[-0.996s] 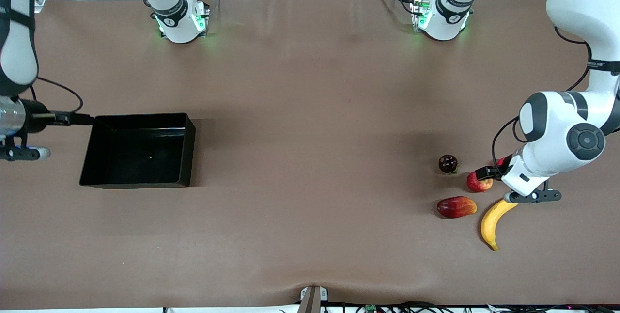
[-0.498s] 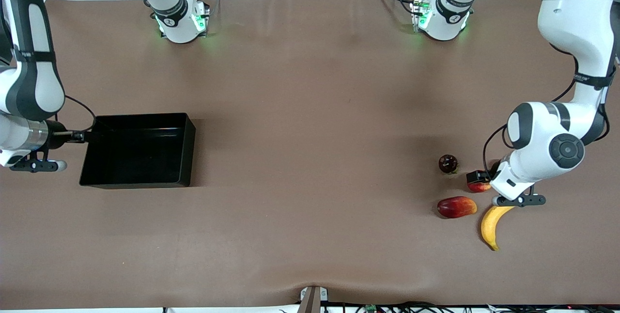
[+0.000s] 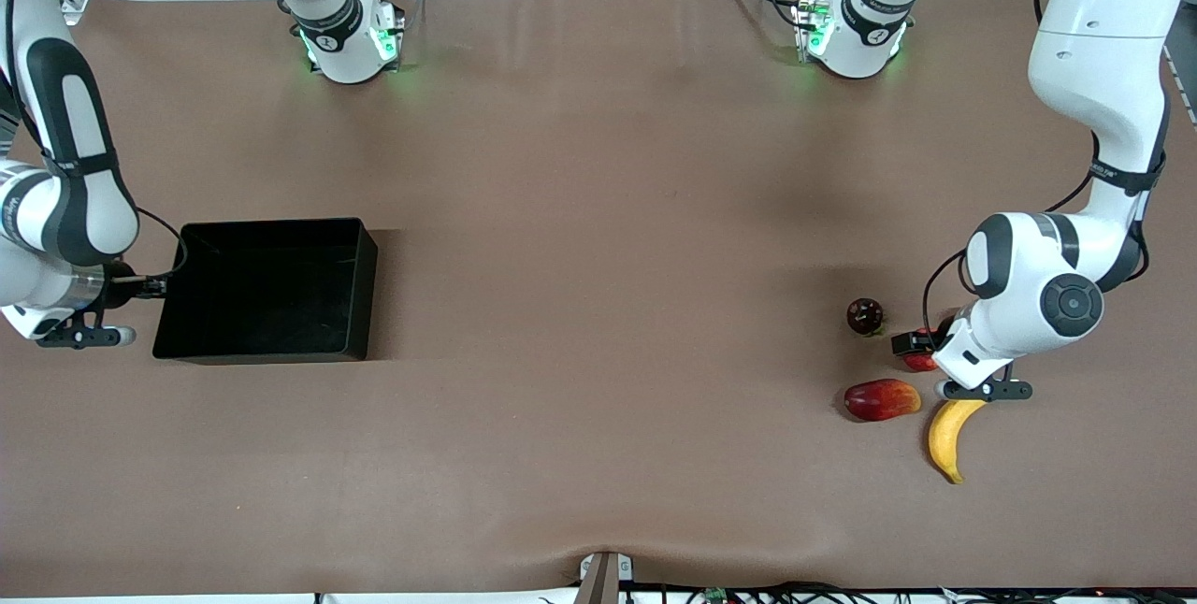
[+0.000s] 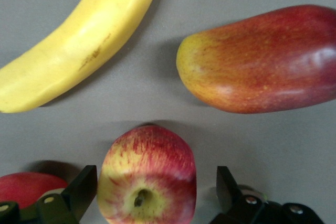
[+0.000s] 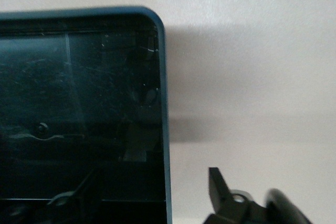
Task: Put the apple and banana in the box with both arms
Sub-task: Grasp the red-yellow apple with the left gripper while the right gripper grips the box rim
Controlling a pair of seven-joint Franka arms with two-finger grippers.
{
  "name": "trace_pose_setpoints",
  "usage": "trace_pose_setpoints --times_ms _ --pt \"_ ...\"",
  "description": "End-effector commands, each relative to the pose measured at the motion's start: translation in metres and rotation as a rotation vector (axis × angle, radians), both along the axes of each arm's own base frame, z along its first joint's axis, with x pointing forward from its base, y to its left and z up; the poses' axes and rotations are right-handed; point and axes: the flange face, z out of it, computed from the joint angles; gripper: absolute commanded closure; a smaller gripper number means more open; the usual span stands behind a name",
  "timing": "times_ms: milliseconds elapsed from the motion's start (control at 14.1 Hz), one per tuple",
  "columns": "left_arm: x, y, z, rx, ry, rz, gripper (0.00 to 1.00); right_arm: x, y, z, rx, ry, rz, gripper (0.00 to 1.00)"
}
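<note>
the left tool (image 4: 152,195) is down over the apple (image 4: 147,174), fingers spread either side, not yet gripping. the banana (image 3: 949,436) lies at the apple's five o'clock. the right tool (image 3: 154,286) straddles the box (image 3: 360,286) wall, fingers apart.

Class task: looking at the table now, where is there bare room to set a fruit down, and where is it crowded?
Bare: the brown table between the box and the fruits, and the box's own floor. Crowded: the left arm's end, where apple, banana, mango and dark fruit cluster, the left tool open around the apple. The right tool straddles the box wall.
</note>
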Motion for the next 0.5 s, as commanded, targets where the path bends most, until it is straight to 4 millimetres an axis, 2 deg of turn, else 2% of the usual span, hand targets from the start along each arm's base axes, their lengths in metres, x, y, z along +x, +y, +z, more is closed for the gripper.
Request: trace_pose_setpoints --times_ms 0,71,142,284,427 --pt "0.0 0.001 0.003 0.008 -0.015 -0.048 0.4 -0.007 -0.008 -0.011 0.02 0.018 0.003 1.0" --pt "0.001 0.002 0.005 0.01 -0.017 -0.077 0.73 -0.007 -0.007 -0.012 0.023 0.023 0.004 1.0" --pt "0.002 0.001 0.009 0.009 -0.023 -0.105 0.96 -0.007 -0.008 -0.012 0.023 0.023 0.002 1.0" --pt "0.003 0.001 0.032 0.013 -0.042 -0.115 1.0 -0.005 -0.008 -0.008 0.021 0.019 0.001 1.0" --pt "0.0 -0.003 0.062 0.022 -0.016 -0.12 1.0 0.005 -0.001 0.012 0.048 0.032 -0.011 1.0"
